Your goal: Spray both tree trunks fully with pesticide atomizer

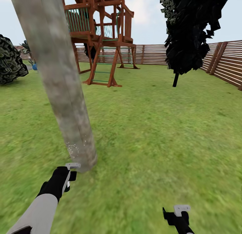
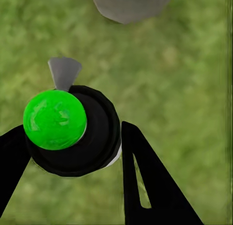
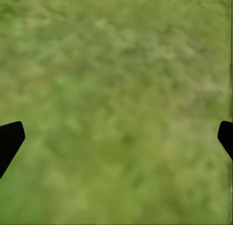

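Note:
A thick mottled grey-tan tree trunk rises from the lawn just ahead, leaning across the head view's left. Its base also shows in the left wrist view. Fine white specks dot the trunk low down. My left gripper hangs close to the trunk's foot, shut on the pesticide atomizer, a black body with a bright green round cap and a grey nozzle pointing toward the trunk. My right gripper hovers over bare grass at the lower right, its fingertips wide apart and holding nothing.
A brown wooden play tower with a ladder stands behind the trunk. A black-leaved tree on a thin stem is at the right, a dark bush at the far left. The slat fence rings the lawn.

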Tool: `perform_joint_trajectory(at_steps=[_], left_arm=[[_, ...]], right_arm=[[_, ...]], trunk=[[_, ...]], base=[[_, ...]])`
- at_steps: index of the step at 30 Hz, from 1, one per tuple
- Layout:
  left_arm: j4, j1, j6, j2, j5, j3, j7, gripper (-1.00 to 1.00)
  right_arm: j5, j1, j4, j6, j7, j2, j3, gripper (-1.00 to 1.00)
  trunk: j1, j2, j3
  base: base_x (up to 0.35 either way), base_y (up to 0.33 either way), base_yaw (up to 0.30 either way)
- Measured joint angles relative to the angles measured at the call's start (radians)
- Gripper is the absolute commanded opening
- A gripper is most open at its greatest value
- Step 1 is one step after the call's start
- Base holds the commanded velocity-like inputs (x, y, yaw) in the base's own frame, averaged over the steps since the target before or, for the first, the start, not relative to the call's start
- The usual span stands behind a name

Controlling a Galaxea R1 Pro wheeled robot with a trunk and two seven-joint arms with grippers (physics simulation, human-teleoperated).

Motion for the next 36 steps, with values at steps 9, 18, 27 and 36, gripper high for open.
perform_joint_trajectory(at_steps=[9,18,27,36], left_arm=[[-0.002,0.000,-0.002,0.001,-0.001,0.004,0.000,-1.00],[-0.002,0.000,-0.004,0.000,0.003,0.005,0.002,-1.00],[-0.002,0.000,-0.006,0.001,0.002,0.009,0.002,-1.00],[-0.001,0.000,-0.003,0.002,0.005,0.005,0.063,-1.00]], right_arm=[[0.000,0.000,0.000,0.000,0.000,0.000,0.000,1.00],[0.000,0.000,0.000,0.000,0.000,0.001,0.000,1.00],[0.000,0.000,0.000,0.000,0.000,0.000,0.000,1.00],[0.000,0.000,0.000,0.000,0.000,0.002,0.000,1.00]], trunk=[[0.000,0.000,0.000],[0.000,0.000,0.000],[0.000,0.000,0.000],[0.000,0.000,0.000]], base=[[0.006,-0.279,0.027],[0.039,-0.281,0.241],[0.117,-0.281,0.014],[0.112,-0.281,0.256]])
